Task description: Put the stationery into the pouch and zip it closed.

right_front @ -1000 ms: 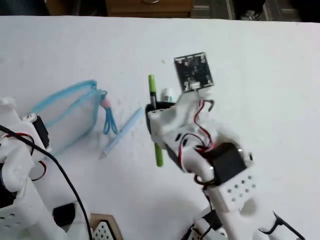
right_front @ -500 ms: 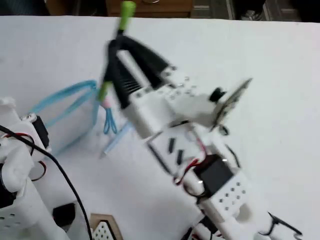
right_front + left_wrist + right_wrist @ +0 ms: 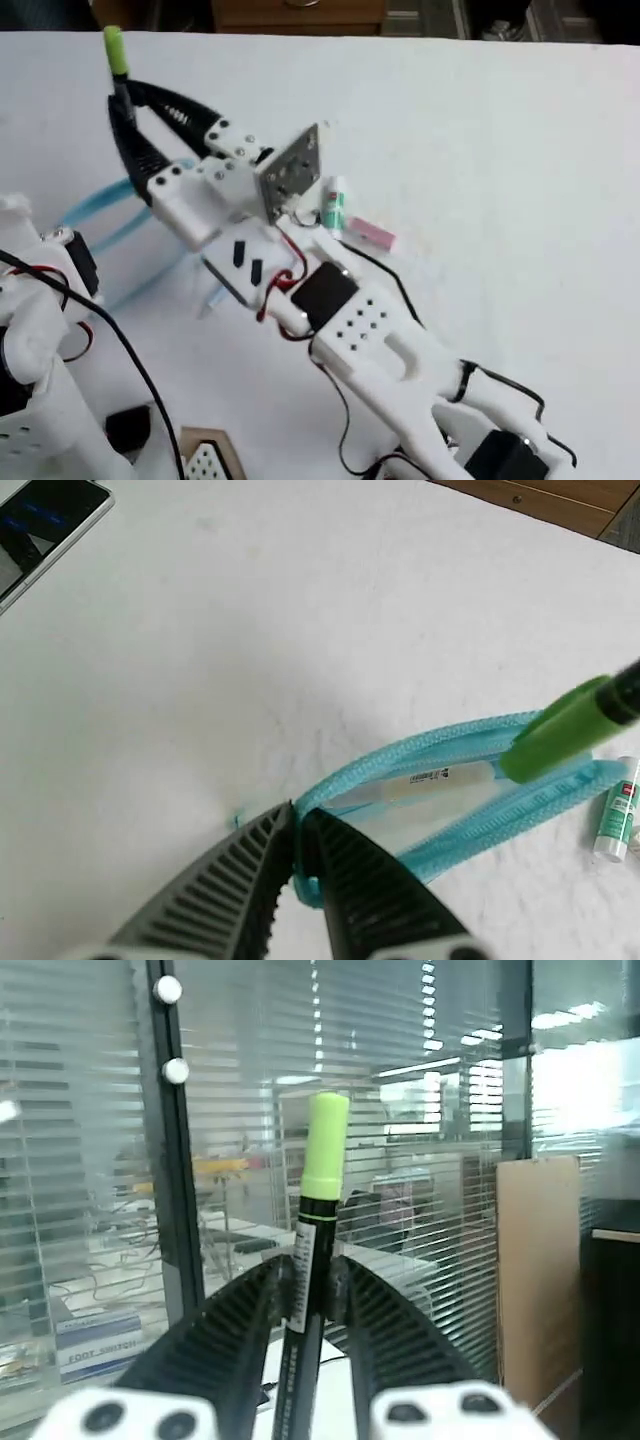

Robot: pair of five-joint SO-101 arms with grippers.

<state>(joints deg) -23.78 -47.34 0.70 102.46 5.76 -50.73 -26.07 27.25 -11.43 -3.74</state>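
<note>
- Pouch lies open on the white table, at the left side in the high view, partly hidden under the right arm; blue zipper rim, clear sides.
- left gripper: jaws narrow, almost together, pinching the pouch at the near end of its zipper rim; a bit of blue shows between the fingers.
- right gripper: clamped on a green marker, arm stretched across the table toward the far left corner.
- Right wrist view: green marker stands upright between the two black fingers of the right gripper, cap end sticking out past the fingertips.
- Left wrist view: cap end of the green marker overlaps the far end of the pouch mouth; cannot tell whether it touches the rim.
- Pale, thin item in the pouch mouth, probably a pen, lying lengthwise along the rim.
- glue stick lies on the table just beside the right arm; pink eraser near it, apart from the pouch.
- glue stick sits just beyond the pouch's far end.
- Dark flat device lies at the table's edge, well apart from the pouch.
</note>
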